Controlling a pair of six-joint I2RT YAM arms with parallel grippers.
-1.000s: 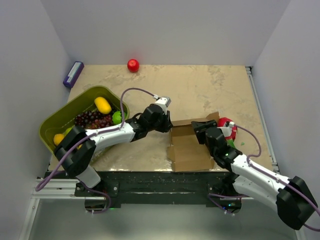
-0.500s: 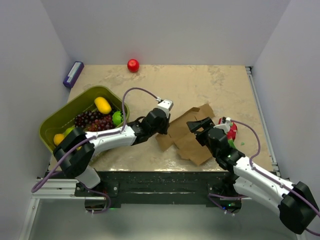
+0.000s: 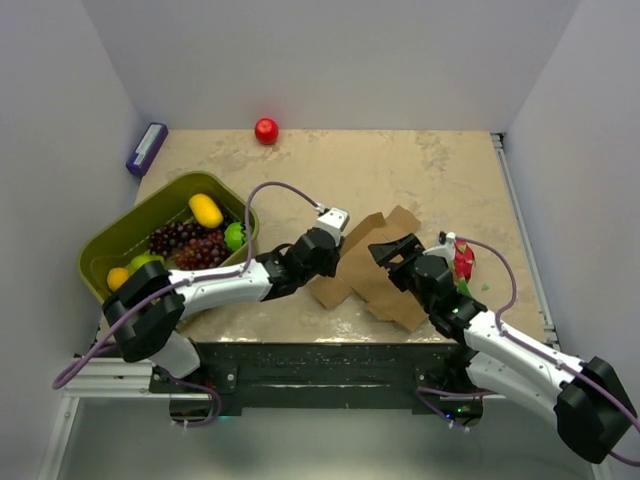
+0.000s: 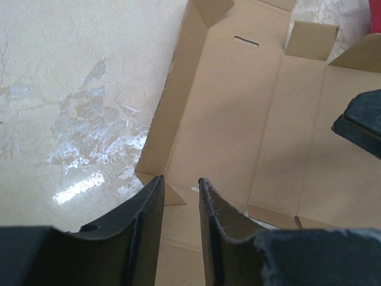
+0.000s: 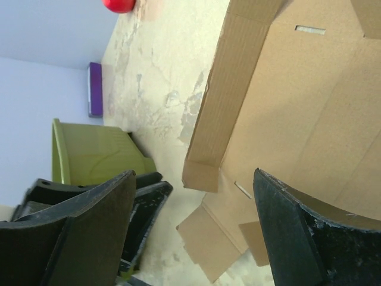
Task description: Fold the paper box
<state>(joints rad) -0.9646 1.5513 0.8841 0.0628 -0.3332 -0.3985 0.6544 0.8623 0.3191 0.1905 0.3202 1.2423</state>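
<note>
The paper box [image 3: 362,283] is an unfolded sheet of brown cardboard lying skewed near the table's front edge, with some flaps standing up. My left gripper [image 3: 335,260] is at its left side. In the left wrist view the sheet [image 4: 238,119] lies under the left gripper [image 4: 180,182], whose jaws stand a narrow gap apart with nothing between them. My right gripper [image 3: 396,247] hovers over the sheet's right part. In the right wrist view the right gripper [image 5: 193,174] is wide open above the cardboard [image 5: 297,107] and a raised side flap [image 5: 229,89].
An olive-green basket [image 3: 107,243] with fruit stands at the left. A red ball [image 3: 266,130] and a purple block [image 3: 147,148] lie at the back. A red object [image 3: 463,258] sits right of the sheet. The table's front edge is close to the sheet.
The cardboard sheet has swung from square to diagonal and shifted left. The right jaws have opened wide. The left gripper has stayed by the sheet's left side and its jaws have parted slightly.
</note>
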